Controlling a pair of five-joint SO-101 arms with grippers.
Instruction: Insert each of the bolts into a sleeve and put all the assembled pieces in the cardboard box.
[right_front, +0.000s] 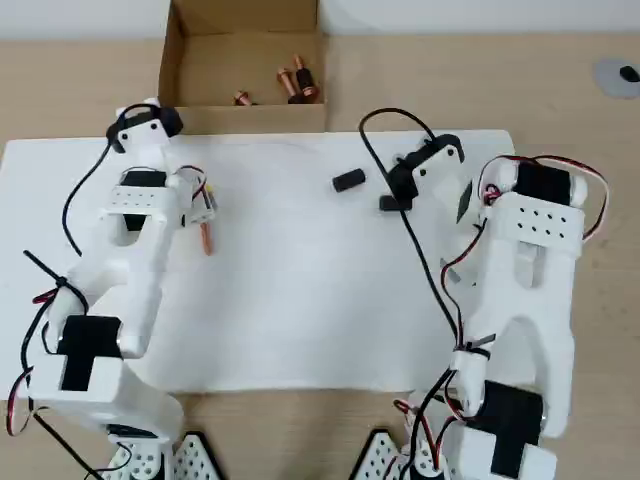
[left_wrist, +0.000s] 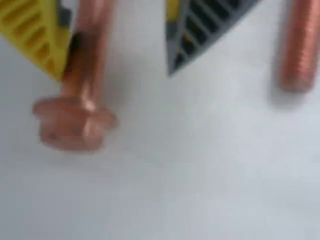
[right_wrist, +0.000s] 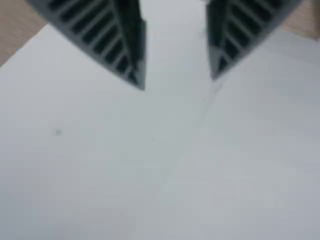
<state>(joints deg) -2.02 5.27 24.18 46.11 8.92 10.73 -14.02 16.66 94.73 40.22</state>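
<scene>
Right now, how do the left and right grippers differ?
The left gripper has a copper bolt between its fingers, against the yellow one; the right gripper has nothing between its fingers. The left gripper has one yellow finger, one dark; the right gripper's are both dark. Both are open over the white sheet.

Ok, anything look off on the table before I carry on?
Nothing stands out. The sleeve lies loose on the white mat, a bolt lies at the left gripper, assembled pieces sit inside the cardboard box.
</scene>
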